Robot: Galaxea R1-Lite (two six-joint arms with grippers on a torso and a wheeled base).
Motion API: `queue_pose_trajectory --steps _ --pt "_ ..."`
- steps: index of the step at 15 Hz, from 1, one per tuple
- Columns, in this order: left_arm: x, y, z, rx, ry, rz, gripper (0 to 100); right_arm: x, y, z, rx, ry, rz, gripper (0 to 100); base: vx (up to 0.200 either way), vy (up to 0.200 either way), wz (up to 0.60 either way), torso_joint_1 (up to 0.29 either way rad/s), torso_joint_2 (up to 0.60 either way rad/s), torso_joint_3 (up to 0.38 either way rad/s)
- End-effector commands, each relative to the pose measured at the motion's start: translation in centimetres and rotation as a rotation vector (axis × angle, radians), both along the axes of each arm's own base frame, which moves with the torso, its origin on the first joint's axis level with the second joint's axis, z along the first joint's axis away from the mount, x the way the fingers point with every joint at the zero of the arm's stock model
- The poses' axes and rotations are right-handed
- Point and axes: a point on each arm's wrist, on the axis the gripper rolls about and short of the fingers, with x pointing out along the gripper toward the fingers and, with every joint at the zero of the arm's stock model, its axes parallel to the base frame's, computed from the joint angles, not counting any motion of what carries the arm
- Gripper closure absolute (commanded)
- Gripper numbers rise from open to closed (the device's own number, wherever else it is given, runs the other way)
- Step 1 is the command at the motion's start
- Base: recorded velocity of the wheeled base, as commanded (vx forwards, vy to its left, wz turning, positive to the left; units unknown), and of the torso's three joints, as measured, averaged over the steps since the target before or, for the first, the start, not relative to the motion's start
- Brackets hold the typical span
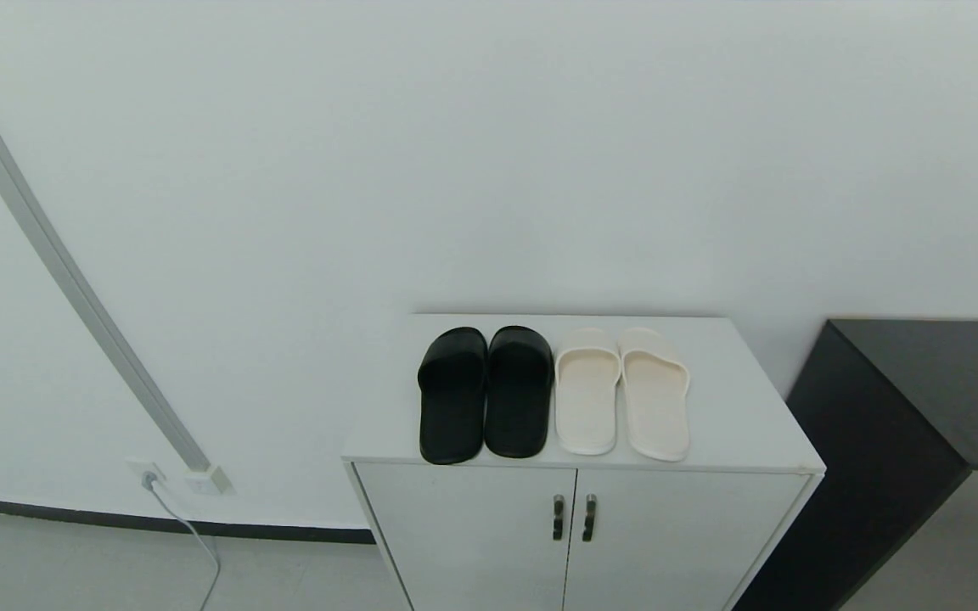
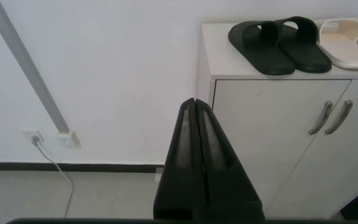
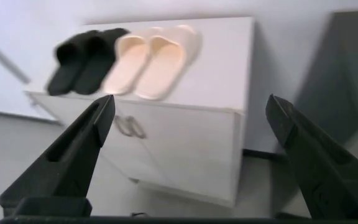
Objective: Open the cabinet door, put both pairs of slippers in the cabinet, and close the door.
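Fingers of the left gripper (image 2: 195, 109) are pressed together with nothing between them. Those of the right gripper (image 3: 190, 102) stand wide apart, also empty. Both grippers are well apart from the white cabinet (image 1: 735, 407). We judge that we are at the first step: both doors are closed, and the black slippers (image 1: 486, 393) and cream slippers (image 1: 622, 392) lie side by side on its top. Next we need open fingers around a door handle (image 1: 589, 517), then a pull outward. A dark cabinet (image 1: 879, 441) just beside may limit the swing of the right door.
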Motion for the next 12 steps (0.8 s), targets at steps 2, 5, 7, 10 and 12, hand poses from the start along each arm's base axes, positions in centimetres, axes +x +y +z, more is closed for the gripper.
queue_pose_trajectory --steps 2,5,7,10,12 --pt "0.0 0.0 0.0 -0.001 0.002 0.002 100 6.5 10.3 0.6 0.035 0.096 0.078 0 0.000 0.000 0.00 0.000 0.00 0.000" --pt "0.0 0.0 0.0 -0.002 0.000 0.004 100 9.4 14.6 0.0 -0.006 0.145 0.055 0 0.000 0.000 0.00 0.000 0.00 0.000" --pt "0.0 0.0 0.0 -0.004 0.002 0.002 100 11.1 16.4 -1.4 -0.053 0.165 -0.016 0 0.000 0.000 0.00 0.000 0.00 0.000" --pt "0.0 0.0 0.0 -0.002 0.002 -0.001 100 13.1 18.4 -2.9 -0.012 0.123 -0.097 0 0.000 0.000 0.00 0.000 0.00 0.000" --pt "0.0 0.0 0.0 -0.002 0.002 -0.001 100 14.2 19.3 -4.0 -0.015 0.098 -0.151 0 0.000 0.000 0.00 0.000 0.00 0.000"
